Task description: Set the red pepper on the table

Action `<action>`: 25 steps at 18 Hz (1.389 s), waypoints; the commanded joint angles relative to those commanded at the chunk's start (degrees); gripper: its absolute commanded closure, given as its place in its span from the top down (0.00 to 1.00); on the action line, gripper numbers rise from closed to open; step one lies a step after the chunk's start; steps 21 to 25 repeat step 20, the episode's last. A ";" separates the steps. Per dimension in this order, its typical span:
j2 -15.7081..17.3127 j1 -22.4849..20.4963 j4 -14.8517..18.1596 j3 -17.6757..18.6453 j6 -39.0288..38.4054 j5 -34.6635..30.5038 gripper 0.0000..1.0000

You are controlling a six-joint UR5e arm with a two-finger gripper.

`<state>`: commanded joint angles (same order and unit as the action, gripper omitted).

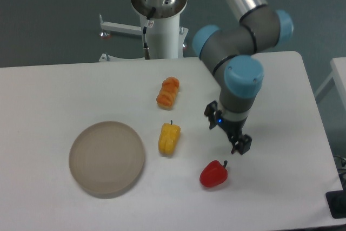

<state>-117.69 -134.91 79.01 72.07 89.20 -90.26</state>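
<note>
Our gripper (240, 144) hangs just above and to the right of the red pepper (214, 174), not touching it, and we cannot tell how wide its fingers are. The pepper lies on the white table (281, 187), near the front edge and apart from the yellow pepper (168, 138), so we think the putting-down step is done and our next move is just to lift away. The pepper is small, shiny and red, with a short dark stem.
</note>
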 joint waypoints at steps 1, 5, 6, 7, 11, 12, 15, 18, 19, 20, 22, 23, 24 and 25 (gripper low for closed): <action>0.35 -0.79 0.00 0.18 0.71 -0.35 1.00; 2.11 -1.32 -0.61 3.15 2.21 -0.36 1.00; 2.29 -1.50 -0.87 3.78 2.21 -0.36 1.00; 2.29 -1.67 -0.88 3.96 2.30 -0.36 1.00; 2.29 -1.50 -0.96 4.57 2.21 -0.27 1.00; 2.38 -1.50 -0.96 4.66 2.21 -0.27 1.00; 2.29 -1.41 -0.96 4.75 2.12 -0.36 1.00; 2.29 -1.41 -0.96 4.75 2.12 -0.27 1.00; 2.29 -1.41 -0.96 4.75 2.12 -0.27 1.00; 2.29 -1.50 -0.96 4.84 2.12 -0.27 1.00; 2.29 -1.50 -0.96 4.84 2.12 -0.27 1.00; 2.29 -1.50 -0.96 4.84 2.12 -0.27 1.00; 2.29 -1.50 -0.96 4.84 2.12 -0.27 1.00; 2.29 -1.50 -0.96 4.84 2.12 -0.27 1.00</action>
